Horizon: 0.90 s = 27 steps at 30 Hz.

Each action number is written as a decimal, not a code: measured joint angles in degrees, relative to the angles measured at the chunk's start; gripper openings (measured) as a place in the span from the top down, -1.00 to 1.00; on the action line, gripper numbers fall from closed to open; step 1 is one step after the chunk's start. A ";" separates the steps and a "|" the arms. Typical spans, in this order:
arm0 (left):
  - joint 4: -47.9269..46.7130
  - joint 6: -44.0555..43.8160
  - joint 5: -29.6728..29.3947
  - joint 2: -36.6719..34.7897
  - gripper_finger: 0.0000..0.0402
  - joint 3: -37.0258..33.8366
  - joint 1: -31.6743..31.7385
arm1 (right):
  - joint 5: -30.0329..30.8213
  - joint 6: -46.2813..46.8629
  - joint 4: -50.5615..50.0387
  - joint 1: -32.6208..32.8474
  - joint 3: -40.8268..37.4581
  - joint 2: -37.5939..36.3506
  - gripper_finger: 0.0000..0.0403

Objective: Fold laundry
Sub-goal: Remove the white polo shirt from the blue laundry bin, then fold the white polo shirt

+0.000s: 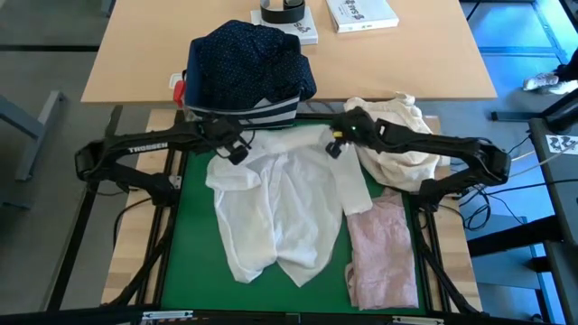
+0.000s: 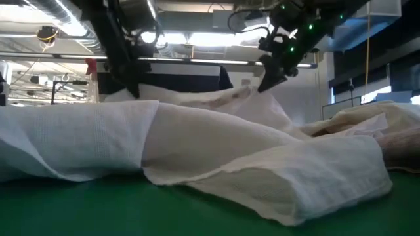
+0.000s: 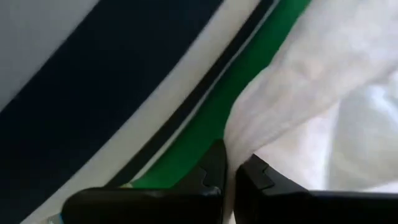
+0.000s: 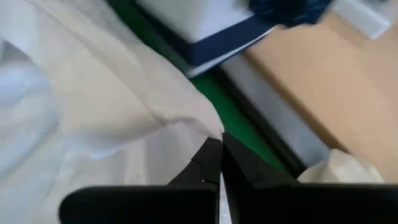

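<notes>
So my left hand (image 1: 237, 152) and right hand (image 1: 335, 144) are each pinched tight on a top corner of the white shirt (image 1: 275, 203), which is spread across the green tabletop (image 1: 194, 167). Grips look thin, so a corner might slip if I pull unevenly. The pink top (image 1: 384, 253) sits beside it, and the striped bin (image 1: 262, 113) is right behind. Office ceiling lights beyond.
</notes>
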 joint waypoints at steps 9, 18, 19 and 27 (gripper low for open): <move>-10.84 1.65 8.00 -0.86 0.63 6.05 2.01 | -0.30 10.48 -6.87 -4.12 2.23 -0.14 0.61; -14.06 -10.25 36.93 -4.95 0.35 15.11 -7.42 | -21.51 12.25 -28.39 0.99 15.94 -1.82 0.20; -12.01 -12.14 38.86 -5.06 0.35 14.15 -10.06 | -24.54 12.44 -26.89 3.42 15.66 -2.28 0.19; 1.99 -30.90 35.64 -1.87 0.41 3.11 -32.94 | -19.98 17.44 -12.90 25.57 7.78 -0.65 0.18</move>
